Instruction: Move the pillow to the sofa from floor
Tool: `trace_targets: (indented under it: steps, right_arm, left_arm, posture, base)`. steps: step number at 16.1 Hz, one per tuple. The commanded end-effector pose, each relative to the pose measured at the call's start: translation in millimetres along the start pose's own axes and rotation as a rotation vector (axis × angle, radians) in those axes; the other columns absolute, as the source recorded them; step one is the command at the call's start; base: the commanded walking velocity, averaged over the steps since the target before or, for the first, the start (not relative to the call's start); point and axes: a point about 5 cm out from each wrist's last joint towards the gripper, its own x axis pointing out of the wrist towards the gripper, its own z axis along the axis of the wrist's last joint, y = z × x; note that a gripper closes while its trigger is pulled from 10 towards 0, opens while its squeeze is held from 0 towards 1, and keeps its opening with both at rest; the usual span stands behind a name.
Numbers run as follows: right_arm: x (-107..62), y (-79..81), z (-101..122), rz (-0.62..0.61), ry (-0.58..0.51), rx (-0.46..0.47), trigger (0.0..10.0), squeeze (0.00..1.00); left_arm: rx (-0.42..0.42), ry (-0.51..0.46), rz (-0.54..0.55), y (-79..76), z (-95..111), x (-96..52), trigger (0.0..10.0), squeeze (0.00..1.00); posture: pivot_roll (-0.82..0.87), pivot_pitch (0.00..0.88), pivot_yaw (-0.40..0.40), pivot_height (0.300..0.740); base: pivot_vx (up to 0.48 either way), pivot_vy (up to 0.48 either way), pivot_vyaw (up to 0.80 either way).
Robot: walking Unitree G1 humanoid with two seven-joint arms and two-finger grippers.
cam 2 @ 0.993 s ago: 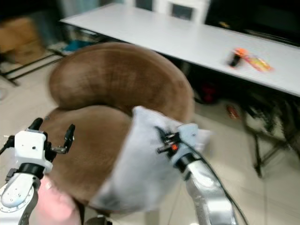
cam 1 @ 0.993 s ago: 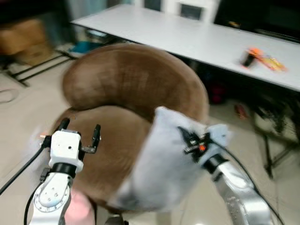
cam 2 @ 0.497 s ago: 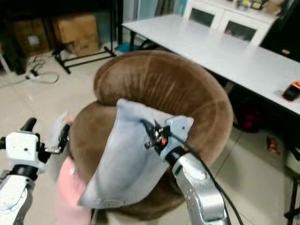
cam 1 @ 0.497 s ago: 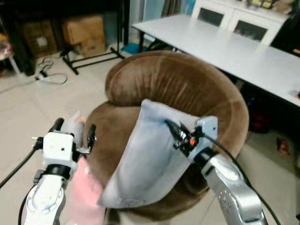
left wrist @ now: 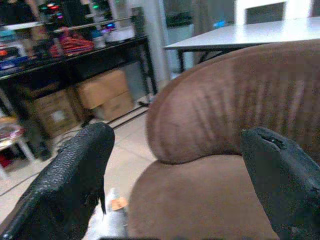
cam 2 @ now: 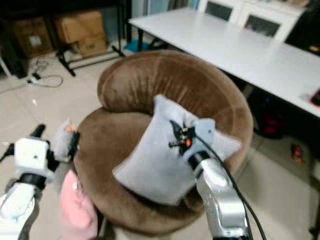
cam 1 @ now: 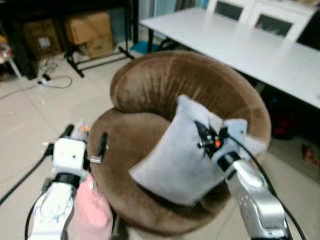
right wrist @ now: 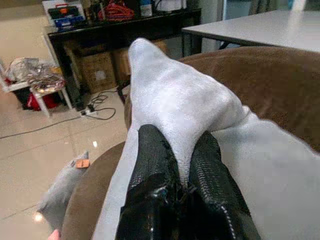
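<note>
The right end effector (right wrist: 182,187) has its two black fingers (right wrist: 152,165) pinched together on a bunched fold near the top edge of the grey pillow (cam 1: 182,157). The pillow lies tilted on the seat of the round brown sofa (cam 1: 165,85), its upper corner toward the backrest at 12 o'clock and its lower edge toward the seat's front rim at 6 o'clock; the silver right arm reaches in from 5 o'clock.

The left end effector (cam 1: 85,142) hovers at the sofa's 9 o'clock edge, its fingers (left wrist: 75,172) spread wide apart and holding nothing. Just under it, by the left arm, sits a pink object (cam 1: 92,212), and a small grey item (cam 2: 61,140) lies on the floor beside the seat.

Behind the sofa, from 12 to 2 o'clock, runs a long white worktop (cam 1: 240,45). Cardboard boxes (cam 1: 87,30) and a cable (cam 1: 47,80) lie on the tiled floor (cam 1: 30,120) toward 10 o'clock.
</note>
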Motion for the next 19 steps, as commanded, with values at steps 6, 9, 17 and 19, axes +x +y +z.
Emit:
trace_targets:
  steps: [6,9,17,19]
  right_arm:
    - [15.1,2.2,17,0.02,-0.044,-0.022,10.0,0.0]
    - [21.9,0.9,19,-0.023,-0.047,-0.023,10.0,0.0]
    - [97.8,28.8,43,-0.037,-0.065,0.041,10.0,0.0]
    - [113.2,31.2,44,-0.072,-0.041,0.061,10.0,0.0]
  left_arm:
    - [0.008,-0.002,-0.091,-3.1,2,7.2,10.0,0.0]
    - [-0.003,0.033,-0.161,-5.5,-1,5.4,10.0,0.0]
    - [0.041,0.114,-0.425,-18.6,-3,5.2,10.0,0.0]
    - [0.059,0.114,-0.43,-19.0,-3,5.5,10.0,0.0]
  posture:
    - [0.07,0.0,-0.103,0.74]
    - [0.07,0.0,-0.1,0.74]
    - [0.07,0.0,-0.091,0.74]
    - [0.08,0.0,-0.099,0.74]
  base:
    - [0.0,0.0,0.0]
    - [0.0,0.0,0.0]
    - [0.0,0.0,0.0]
    - [0.0,0.0,0.0]
